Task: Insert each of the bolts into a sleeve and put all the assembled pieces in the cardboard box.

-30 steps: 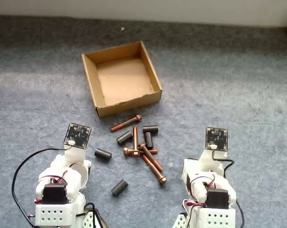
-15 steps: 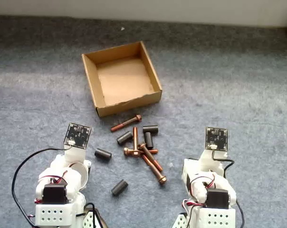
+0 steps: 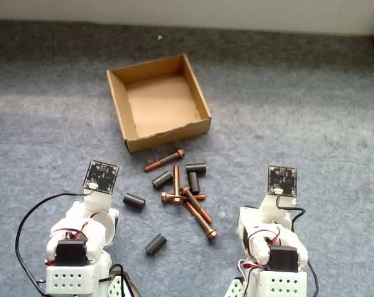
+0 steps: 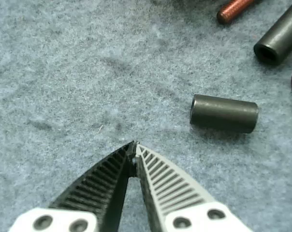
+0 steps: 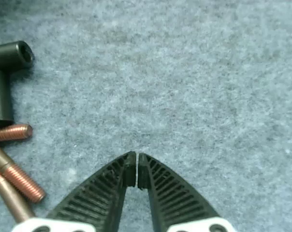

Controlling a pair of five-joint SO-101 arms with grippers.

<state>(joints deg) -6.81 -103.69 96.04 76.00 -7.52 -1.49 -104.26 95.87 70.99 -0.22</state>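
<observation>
**Grippers.** The left gripper [image 4: 134, 149] has its ribbed fingers pressed together at the tips and grips nothing. It is poised over the grey felt table covering [image 4: 64, 72]. The right gripper [image 5: 136, 164] has its fingers drawn together with barely a slit between them, and it also grips nothing.

**Box.** The open brown cardboard box [image 3: 168, 137] stands at the far side of the table, its bare floor in view.

**Bolts.** The copper-coloured threaded metal bolts lie loose between the box and the arms. A lone bolt [image 3: 164, 160] lies just beside the box's near wall. The rest form a crossed cluster [image 3: 188, 201].

**Sleeves.**
- One dark cylindrical metal sleeve [image 4: 224, 113] lies on its side near the left gripper's tips, apart from them.
- Three more sleeves lie at the cluster's far edge.
- A separate sleeve [image 3: 155, 244] lies nearest the arm bases.

**Assembly.** Bolts and sleeves all lie unjoined.
</observation>
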